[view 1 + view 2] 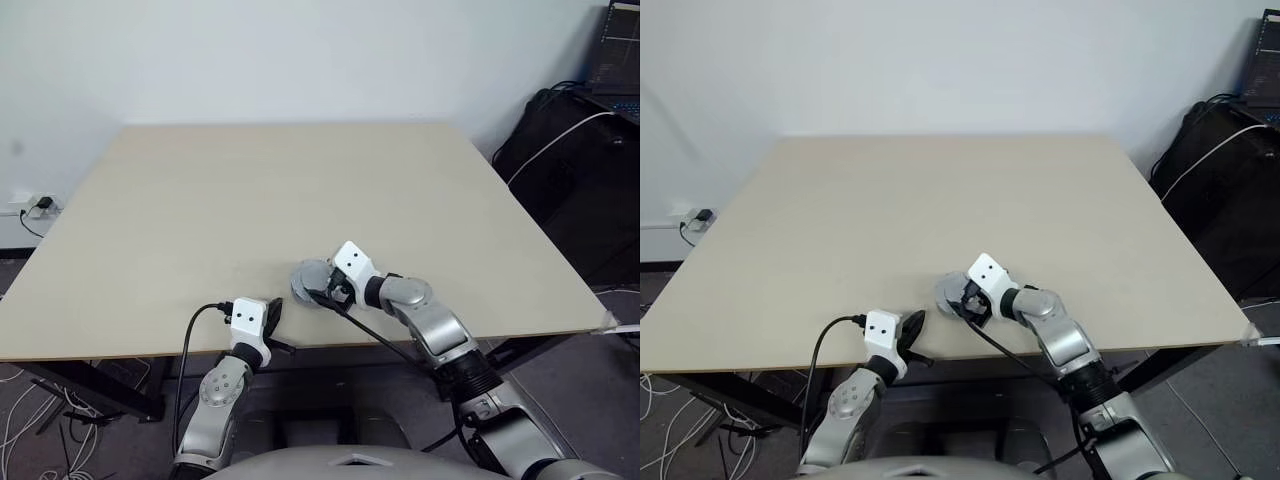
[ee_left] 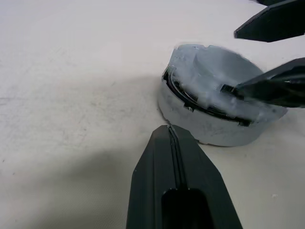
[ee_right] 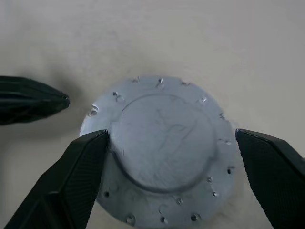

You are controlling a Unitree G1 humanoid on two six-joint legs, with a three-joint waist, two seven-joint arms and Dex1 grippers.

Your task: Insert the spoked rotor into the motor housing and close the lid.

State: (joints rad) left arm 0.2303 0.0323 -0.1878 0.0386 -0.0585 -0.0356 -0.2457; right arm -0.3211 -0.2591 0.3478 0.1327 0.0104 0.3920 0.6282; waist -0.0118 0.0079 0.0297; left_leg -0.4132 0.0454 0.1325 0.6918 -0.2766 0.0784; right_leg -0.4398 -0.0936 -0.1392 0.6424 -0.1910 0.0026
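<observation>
A broad pale surface (image 1: pixel 300 200) is seen, bare but for one assembly near its front edge. There the motor housing (image 2: pixel 209 129) rests, a short round metal cup, with the lid (image 3: pixel 164 143) laid on top, smooth face and raised hub upward; a dark gap is visible between lid and housing along one side. The right pincer (image 3: pixel 171 143) is spread wide about the lid, one finger (image 3: pixel 81 171) at its rim, the other apart from it; nothing is gripped. The left pincer (image 2: pixel 169 131) is closed and empty, its tip just beside the housing.
</observation>
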